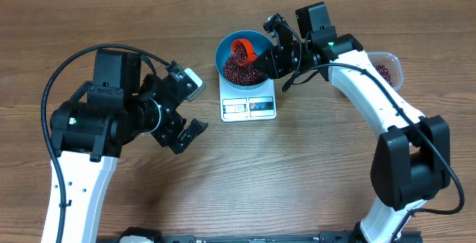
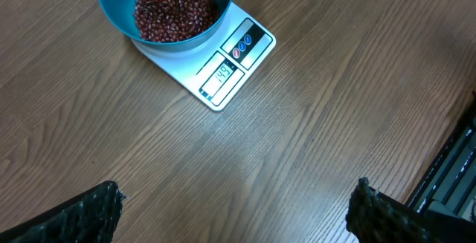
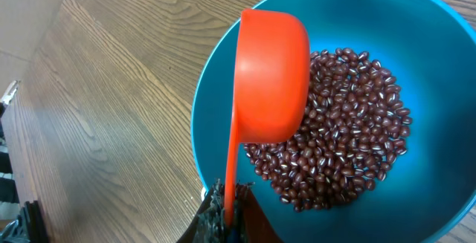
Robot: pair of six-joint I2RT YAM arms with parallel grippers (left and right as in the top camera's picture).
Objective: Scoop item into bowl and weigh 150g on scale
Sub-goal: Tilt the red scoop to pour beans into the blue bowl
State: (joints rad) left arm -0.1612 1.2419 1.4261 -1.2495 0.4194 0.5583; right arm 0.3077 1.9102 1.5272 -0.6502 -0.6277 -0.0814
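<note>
The scale sits near the table's far edge, about midway along it. The bowl stands on it, holding a heap of beans. The right arm rises from the near right corner, bends at the elbow and reaches left across the table. Its wrist is turned so the right gripper meets the bowl's right rim. Its fingers are clamped tight on the handle of an orange scoop, which hangs tilted over the beans inside the bowl. A clear tub lies behind this arm, toward the far right corner. The left arm comes up from the near left corner and folds right. The left gripper hovers over bare wood just left of the scale, with its fingers spread fully and holding nothing.
</note>
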